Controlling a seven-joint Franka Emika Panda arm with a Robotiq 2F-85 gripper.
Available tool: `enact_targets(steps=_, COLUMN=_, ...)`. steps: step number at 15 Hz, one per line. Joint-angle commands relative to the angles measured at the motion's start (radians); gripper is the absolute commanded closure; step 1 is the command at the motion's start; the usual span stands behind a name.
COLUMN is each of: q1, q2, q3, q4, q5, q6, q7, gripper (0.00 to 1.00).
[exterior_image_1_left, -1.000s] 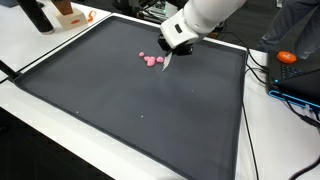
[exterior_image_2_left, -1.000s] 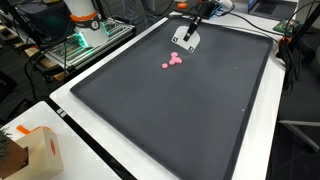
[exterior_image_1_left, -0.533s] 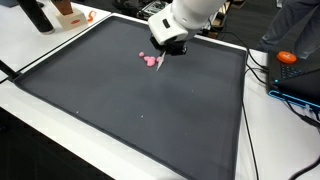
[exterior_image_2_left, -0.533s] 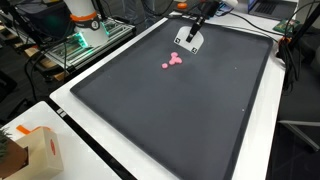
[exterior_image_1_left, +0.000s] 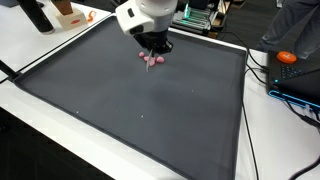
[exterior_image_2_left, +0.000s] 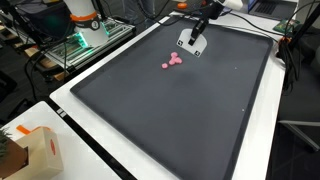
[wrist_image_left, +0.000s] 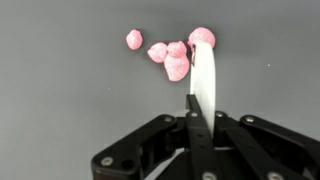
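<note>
gripper (wrist_image_left: 200, 118) clamps white blade (wrist_image_left: 205, 80) | just beside pink lumps (wrist_image_left: 172, 56) | dark mat (exterior_image_1_left: 150, 120) beneath

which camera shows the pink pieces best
Wrist view: the pink pieces appear large, each lump distinct against the dark mat. Both exterior views show only a tiny pink cluster, and in an exterior view the hand crowds over it.

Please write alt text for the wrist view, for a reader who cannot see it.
A black pincer comes in from the bottom edge, closed on a white strip whose tip lies beside a small cluster of pink lumps. The lumps lie on a plain dark grey mat.
</note>
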Motion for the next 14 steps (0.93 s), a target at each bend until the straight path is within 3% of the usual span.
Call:
enact_targets(steps=1, q1=-0.064, q2=-0.049, q3=-0.011, q4=-0.057, q5=0.098, q6=0.060, q7=-0.052, gripper=0.99)
enact_targets(steps=8, q1=-0.188, q2=-0.115, q3=-0.035, q4=-0.162, q5=0.290, q6=0.139, q7=-0.152, gripper=0.99)
enact_targets(steps=14, q1=-0.281, q2=-0.187, q3=-0.041, q4=-0.299, q5=0.483, q6=0.218, q7=-0.313, gripper=0.99)
